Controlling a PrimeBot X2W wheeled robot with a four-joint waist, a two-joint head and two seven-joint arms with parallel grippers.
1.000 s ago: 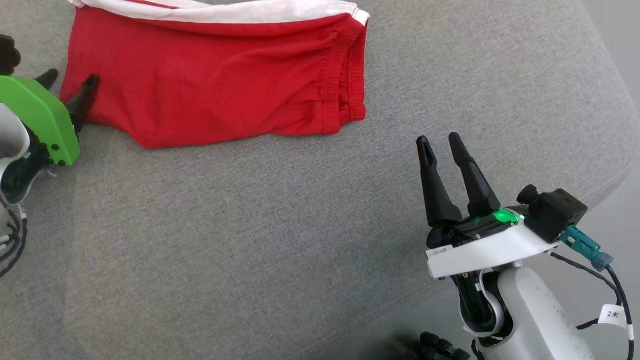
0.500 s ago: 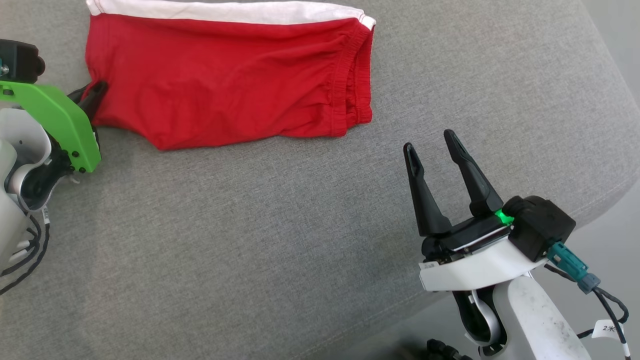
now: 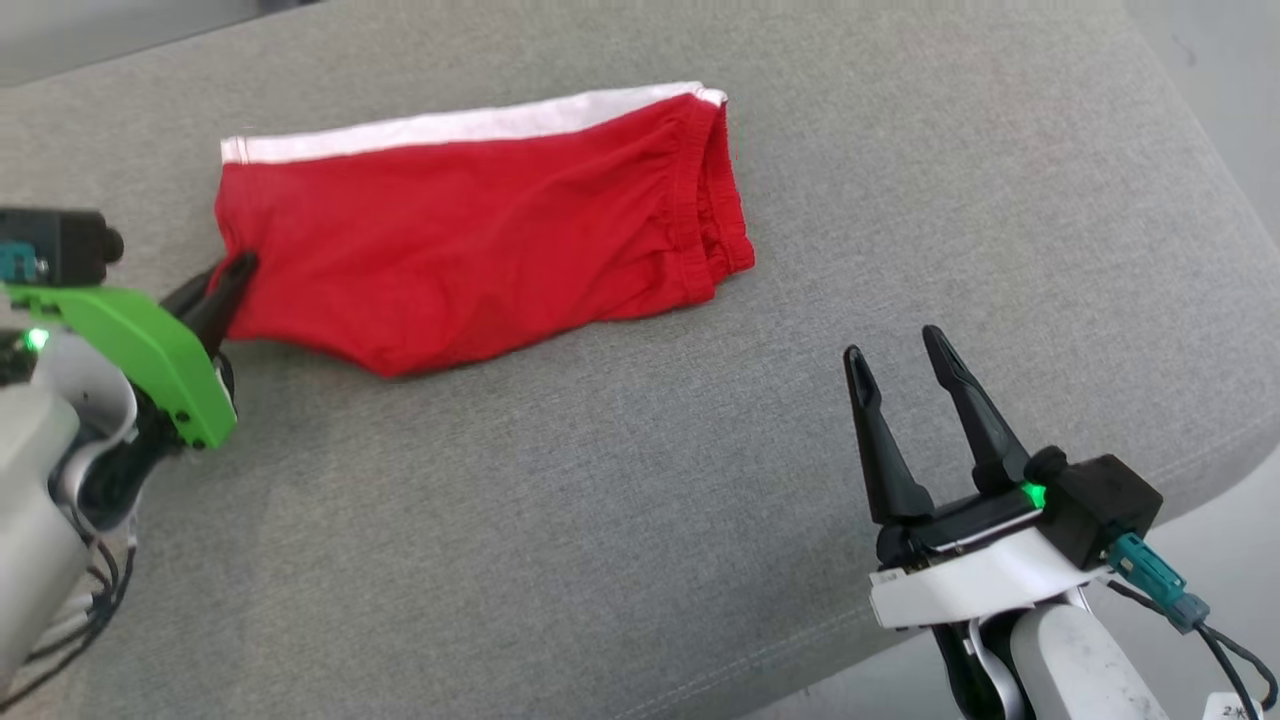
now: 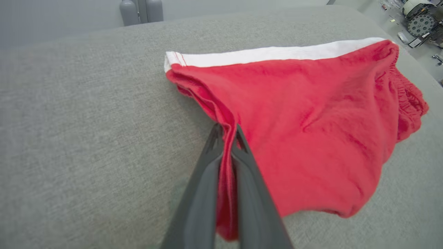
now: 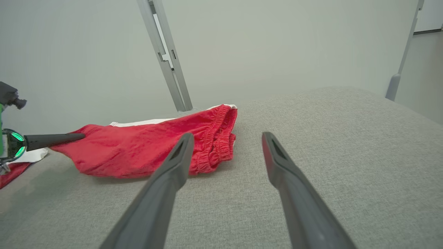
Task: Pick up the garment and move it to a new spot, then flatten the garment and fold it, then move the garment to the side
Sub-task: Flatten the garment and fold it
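The red shorts [image 3: 480,230] lie in the upper middle, on the gray cushion [image 3: 600,500]. They look folded already. The left gripper [image 4: 226,131] pinches their left edge tight. The right gripper [image 3: 892,342] is wide open at the lower right, holding nothing. I think only moving them aside is left.

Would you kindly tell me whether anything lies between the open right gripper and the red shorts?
Nothing visible does. Only bare grey cushion lies between the right gripper, jaws open, and the waistband end of the red shorts. The left gripper is shut on their opposite edge, off to the side of that path.
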